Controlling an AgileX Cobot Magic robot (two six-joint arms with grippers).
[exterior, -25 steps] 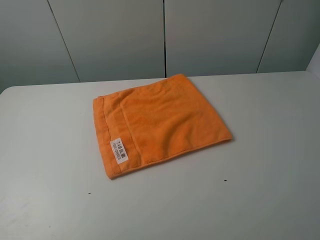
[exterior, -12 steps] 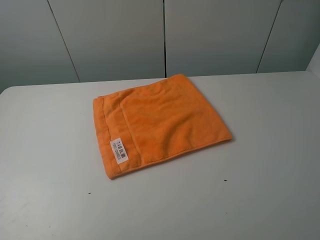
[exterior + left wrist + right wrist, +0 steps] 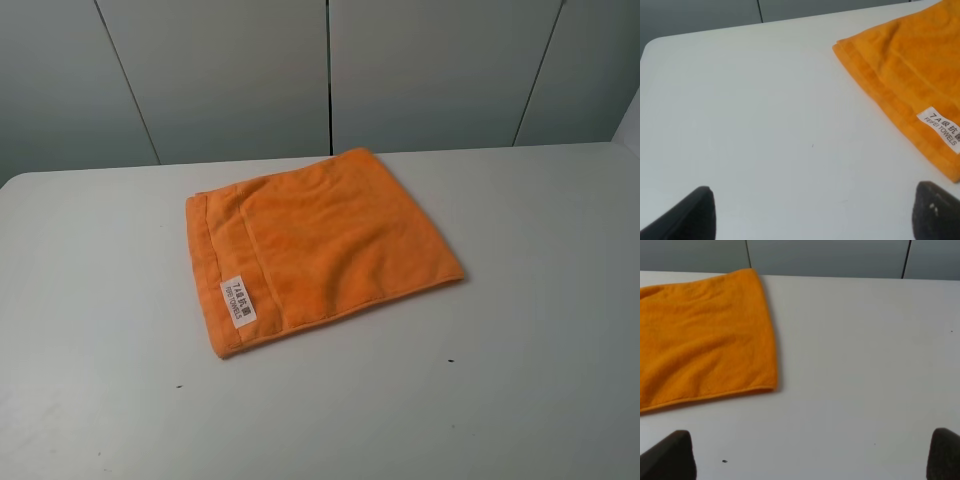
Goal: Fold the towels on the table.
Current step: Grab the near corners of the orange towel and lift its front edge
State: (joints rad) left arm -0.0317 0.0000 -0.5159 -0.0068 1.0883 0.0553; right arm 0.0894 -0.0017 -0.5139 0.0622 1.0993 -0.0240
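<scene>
No movement since half a second ago. From high: orange towel (image 3: 320, 250) flat on white table (image 3: 540, 400), label (image 3: 238, 300) near hemmed edge, dark speck (image 3: 450, 361) nearby. Left wrist: left gripper (image 3: 812, 215) spread wide over bare table, near label. Right wrist: right gripper (image 3: 812, 455) spread wide, apart from towel.

Orange towel (image 3: 900, 65) runs off frame in both wrist views; its label (image 3: 238, 300) print too small to read from exterior high.
</scene>
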